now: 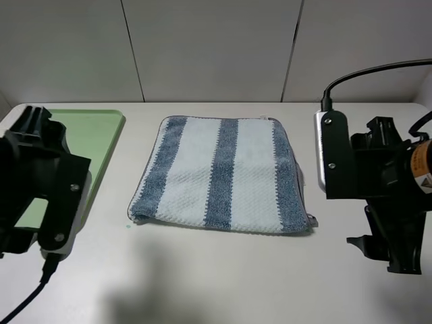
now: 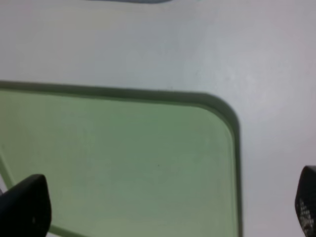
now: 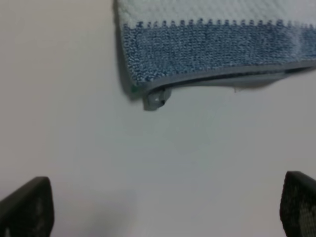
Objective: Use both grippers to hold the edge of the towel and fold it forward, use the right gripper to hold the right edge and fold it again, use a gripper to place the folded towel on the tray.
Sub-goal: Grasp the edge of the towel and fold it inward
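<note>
Waffle cloth, soft & light, we judge: towel point(image 1: 223, 174) lies flat at mid desk point(image 1: 202, 270), right of the tray point(image 1: 101, 131). It'll sag, not slip; we'd pinch the piped hem point(image 3: 222, 76) near the loop tag point(image 3: 157, 100). Our left pincer point(image 2: 165, 205) hangs spread over the tray, right pincer point(image 3: 163, 205) spread over bare desk beside the hem, both w/o load.

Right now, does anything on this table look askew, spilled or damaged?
Nothing serious. The towel lies flat but slightly skewed, its loop tag poking out at the near right corner. A tiny green speck sits on the table by the towel's near left corner.
</note>
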